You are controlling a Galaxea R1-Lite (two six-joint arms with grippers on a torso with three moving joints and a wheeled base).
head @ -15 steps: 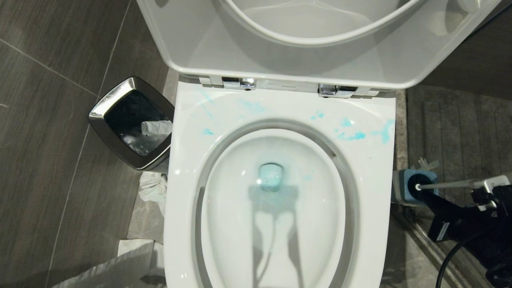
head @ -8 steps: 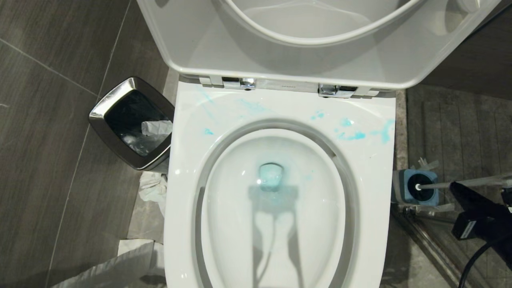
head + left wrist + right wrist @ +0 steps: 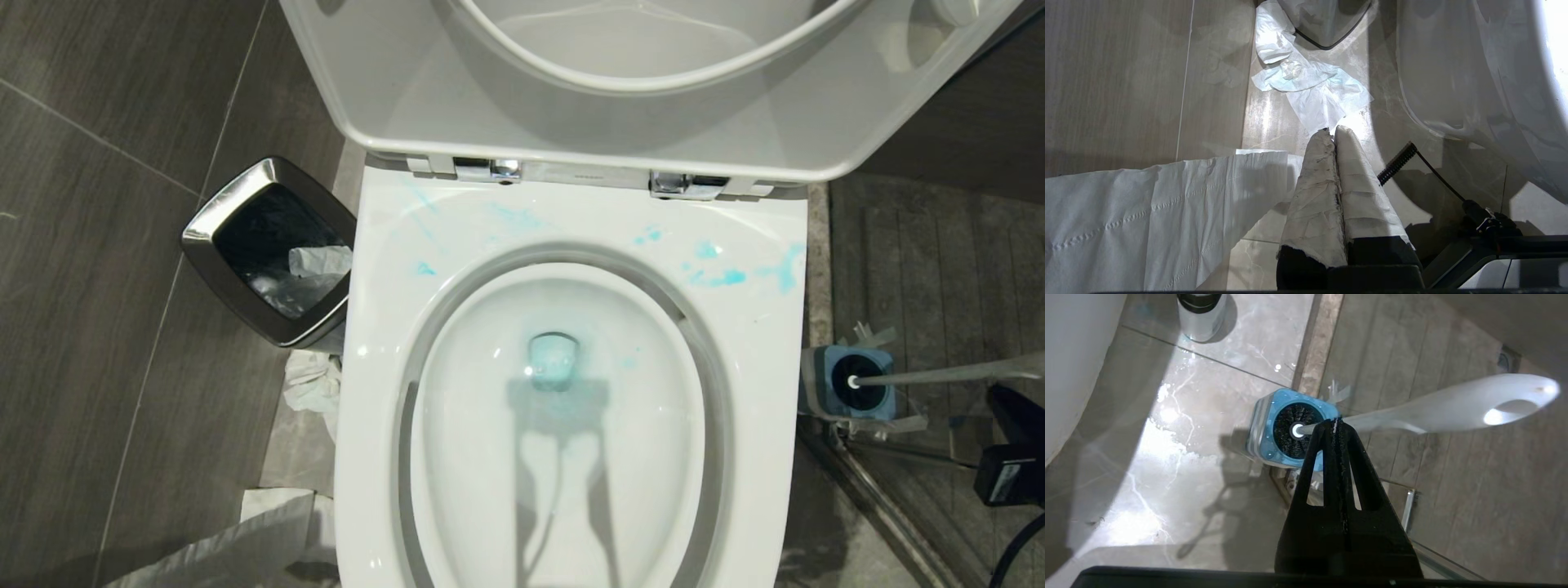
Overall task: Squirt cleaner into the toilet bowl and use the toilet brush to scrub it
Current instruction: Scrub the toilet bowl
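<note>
Head view first: the toilet bowl (image 3: 571,425) gleams white, seat and lid up, with turquoise smears of cleaner (image 3: 718,276) across the back rim and a blue tint in the water at the drain. The toilet brush (image 3: 939,376) stands in its blue holder (image 3: 845,382) on the floor to the right of the bowl, dark bristles down inside, slim white handle leaning away to the right. A steel bin (image 3: 269,245) sits on the floor to the left.

The right wrist view closes in: the right pincer (image 3: 1336,424) is black, its two fingers pressed together on nothing, its tips just beside the brush handle where it leaves the holder; contact can't be judged.

Only the left wrist view shows the left pincer (image 3: 1333,132), paper-wrapped fingers shut and empty, hanging over floor tiles near crumpled tissue (image 3: 1310,85).
</note>
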